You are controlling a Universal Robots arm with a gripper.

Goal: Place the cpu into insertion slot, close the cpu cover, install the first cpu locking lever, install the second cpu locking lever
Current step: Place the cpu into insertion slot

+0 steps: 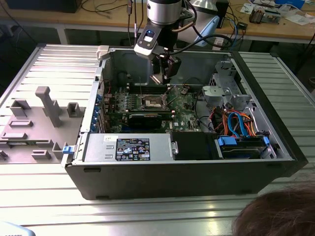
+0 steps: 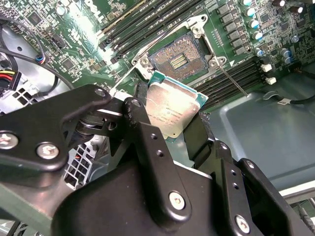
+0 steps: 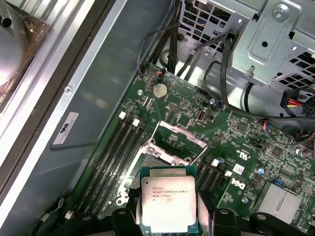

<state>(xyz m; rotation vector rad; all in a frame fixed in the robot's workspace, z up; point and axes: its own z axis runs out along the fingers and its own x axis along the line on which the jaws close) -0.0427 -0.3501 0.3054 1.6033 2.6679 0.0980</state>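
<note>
Chip edges look like the right hold: the cpu [image 2: 174, 110] is likely light, stiff and delicate underneath. The gripper [image 2: 168, 123] is closed on two opposite edges of it, holding it above the insertion slot [image 2: 179, 56], not yet touching, in the far half of the computer case [image 1: 172, 182]. The cpu cover [image 3: 177, 135] stands raised beside the slot.

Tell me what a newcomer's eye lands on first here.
The cpu, its silver top facing the cameras, sits clamped in the gripper in both wrist views. Near it the insertion slot lies bare on the green motherboard. In the exterior view, the arm reaches into an open computer case.
</note>
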